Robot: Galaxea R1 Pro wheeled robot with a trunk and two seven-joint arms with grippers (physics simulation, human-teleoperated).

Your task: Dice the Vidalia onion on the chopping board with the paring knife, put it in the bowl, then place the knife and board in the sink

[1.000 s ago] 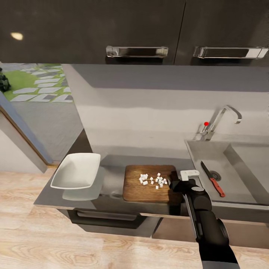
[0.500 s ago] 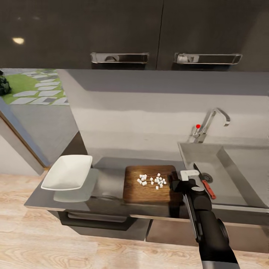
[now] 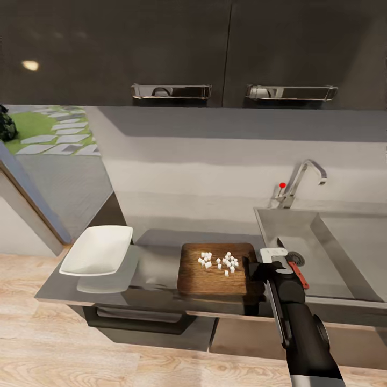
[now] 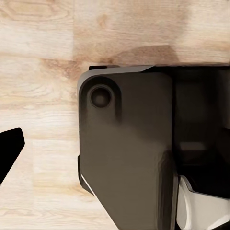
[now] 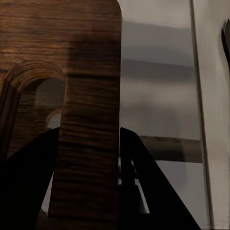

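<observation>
The right gripper (image 3: 257,267) has its jaws pinching the handle end of the chopping board (image 3: 212,271), one finger (image 5: 28,182) through the slot. Diced onion (image 3: 219,262) sits on the board just beyond the jaws. The paring knife (image 3: 294,264) lies in the sink (image 3: 322,252) beside them. No writing is readable.

Dark glossy wall cabinets (image 3: 161,48) with chrome bar handles (image 3: 171,91), grey wall (image 3: 204,161) beneath them, pale wood floor (image 3: 32,344) below, garden view (image 3: 37,126) left of the wall.

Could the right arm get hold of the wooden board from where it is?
Probably yes: the right pincer already straddles the chopping board at its handle end, one finger through the slot, nothing between them.
</observation>
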